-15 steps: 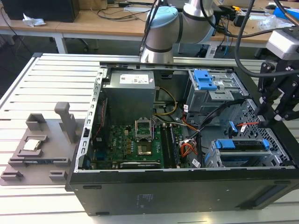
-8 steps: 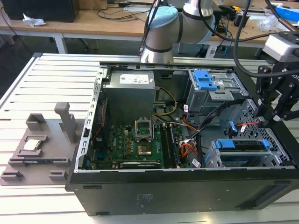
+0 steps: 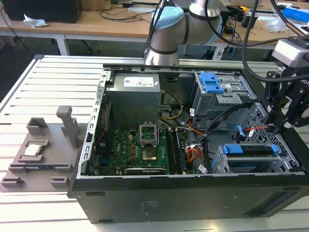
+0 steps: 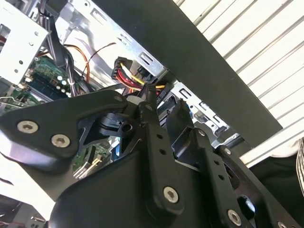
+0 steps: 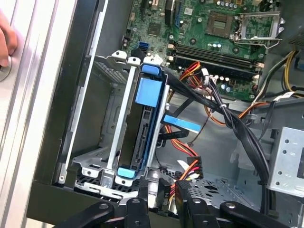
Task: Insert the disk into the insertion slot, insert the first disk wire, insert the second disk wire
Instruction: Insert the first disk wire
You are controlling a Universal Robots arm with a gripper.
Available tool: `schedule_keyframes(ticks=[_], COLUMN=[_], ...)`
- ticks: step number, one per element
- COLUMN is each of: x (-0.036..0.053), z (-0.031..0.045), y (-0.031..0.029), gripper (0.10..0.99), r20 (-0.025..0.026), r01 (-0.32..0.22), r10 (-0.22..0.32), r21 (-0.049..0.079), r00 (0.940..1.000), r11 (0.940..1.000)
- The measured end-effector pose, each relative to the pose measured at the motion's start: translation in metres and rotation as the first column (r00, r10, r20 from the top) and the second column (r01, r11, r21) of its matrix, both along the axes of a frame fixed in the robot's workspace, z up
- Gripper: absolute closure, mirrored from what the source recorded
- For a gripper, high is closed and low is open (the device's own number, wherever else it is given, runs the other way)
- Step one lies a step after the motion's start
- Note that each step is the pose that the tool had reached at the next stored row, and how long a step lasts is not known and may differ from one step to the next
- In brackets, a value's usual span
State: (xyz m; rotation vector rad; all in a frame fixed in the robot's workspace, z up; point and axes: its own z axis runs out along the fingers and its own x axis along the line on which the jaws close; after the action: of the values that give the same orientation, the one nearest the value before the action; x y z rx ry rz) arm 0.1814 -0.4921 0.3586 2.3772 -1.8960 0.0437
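1. Blue plastic frames the disk (image 5: pixel 142 128), which sits pushed home in the insertion slot (image 5: pixel 108 71). Its dark back edge faces the open side, I'd judge so that the cables can reach it.
2. The tool (image 5: pixel 163 202) hangs just off the slot's open end with its fingers (image 5: pixel 135 209) apart and the tip of a red-and-yellow wire bundle between them.
3. The red-and-yellow wire bundle (image 5: pixel 187 170) lies near that same end, its plug apparently free. A blue-tagged flat cable (image 5: pixel 183 124) runs up beside the carrier. Neither looks plugged in, so I'd say the wire steps are undone.
4. The disk's sockets are in shadow. The tool's own body hides much of the slot in the second wrist view. On the slot's far side, a hand (image 5: pixel 5 42) on the desk (image 5: pixel 28 118) is cut off.
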Motion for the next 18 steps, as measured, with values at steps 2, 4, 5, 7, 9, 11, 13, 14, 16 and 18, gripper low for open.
schedule_keyframes(ticks=[2,4,5,7,9,11,13,14,16,18], x=[0.0002,0.0002,0.0002,0.0002,0.0002,0.0002,0.0002,0.0002,0.0002,0.0002], z=[-0.0012,-0.0031,-0.0035,-0.0042,-0.0041,-0.0042,-0.0042,-0.0042,-0.0042,-0.0042], y=[0.0001,0.0001,0.0001,0.0001,0.0000,0.0001,0.0000,0.0001,0.0001,0.0001], gripper=[0.725,0.725,0.725,0.725,0.725,0.725,0.725,0.725,0.725,0.741], r20=[0.0000,0.0000,0.0000,0.0000,0.0000,-0.0001,-0.0001,-0.0001,0.0000,-0.0001], r01=[-0.001,-0.002,-0.002,-0.002,-0.003,-0.003,-0.003,-0.003,-0.003,-0.003], r10=[0.001,0.002,0.002,0.002,0.003,0.003,0.003,0.003,0.003,0.003], r21=[-0.009,-0.020,-0.022,-0.027,-0.028,-0.028,-0.028,-0.028,-0.028,-0.029], r00=[1.0000,1.0000,1.0000,1.0000,1.0000,1.0000,1.0000,1.0000,1.0000,1.0000], r11=[1.0000,0.9998,0.9997,0.9996,0.9996,0.9996,0.9996,0.9996,0.9996,0.9996])
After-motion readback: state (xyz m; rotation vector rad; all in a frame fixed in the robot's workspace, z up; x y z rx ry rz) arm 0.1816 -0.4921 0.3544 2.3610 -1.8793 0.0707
